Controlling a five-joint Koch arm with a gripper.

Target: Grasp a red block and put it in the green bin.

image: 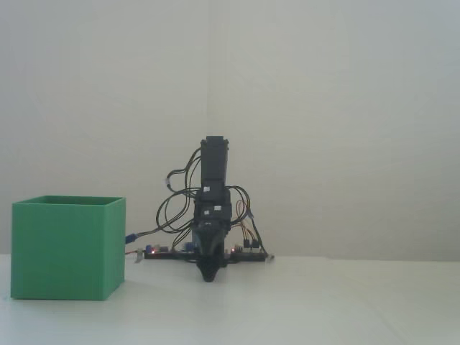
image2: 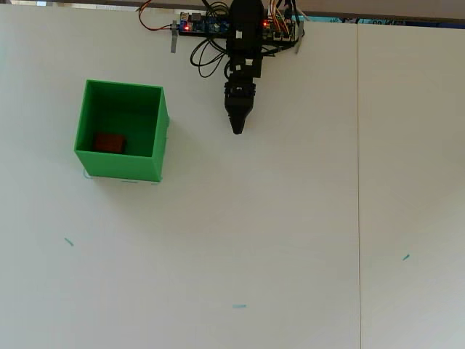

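Red block: the red block (image2: 109, 142) lies on the floor inside the green bin (image2: 161, 138), low in the box's left corner in the overhead view. The fixed view from the side does not show it, because the bin's wall hides it.

Green bin: it is a bright green box (image: 68, 248) with its top open. It stands on the white table (image2: 254, 240). It is well apart from the arm.

Claw: the gripper (image2: 237, 129) holds nothing. Its tip comes to one dark point in both views, so the two jaws look pressed together. In the fixed view the gripper (image: 208, 276) points down, with its tip at or just above the table.

Which way: in the overhead view the block lies at about 9 o'clock from the claw, a long way off, with the bin's wall between them.

Block's long side: it runs from 3 o'clock to 9 o'clock in the overhead view.

Arm: it points from its base (image2: 218, 26) toward 6 o'clock.

Job: the block is in the bin, so the job looks done. The arm seems to be at rest.
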